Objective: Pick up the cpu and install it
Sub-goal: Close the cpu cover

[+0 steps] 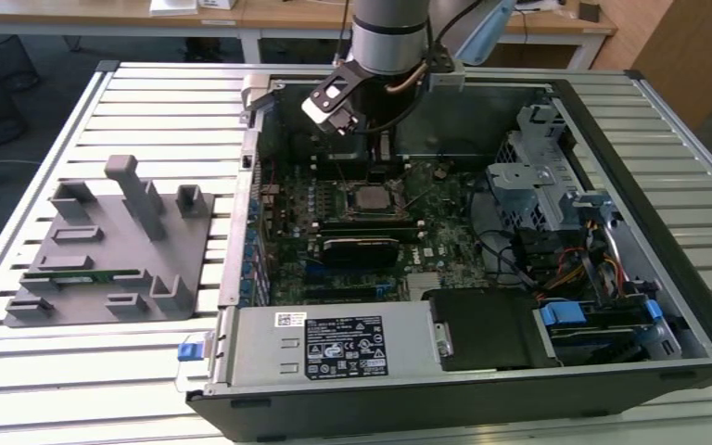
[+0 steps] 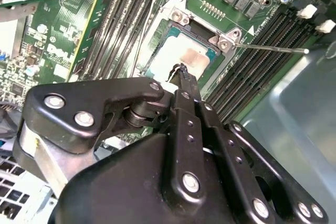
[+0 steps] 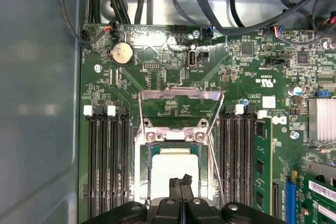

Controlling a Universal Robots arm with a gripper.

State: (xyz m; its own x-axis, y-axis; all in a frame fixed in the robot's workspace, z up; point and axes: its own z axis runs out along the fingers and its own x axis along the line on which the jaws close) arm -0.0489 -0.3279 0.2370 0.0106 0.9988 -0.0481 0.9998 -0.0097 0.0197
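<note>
The cpu is a pale silvery square lying flat inside the open motherboard socket; it shows in both wrist views. The socket's metal load plate is flipped up. My gripper hangs just above the cpu's middle with its two black fingertips pressed together and nothing between them. In the exterior view the gripper reaches down into the open computer case above the socket.
Black memory slots flank the socket on both sides. A thin metal lever sticks out beside the socket. On the exterior view's left, a grey fixture tray holds a green memory stick. The case walls surround the board.
</note>
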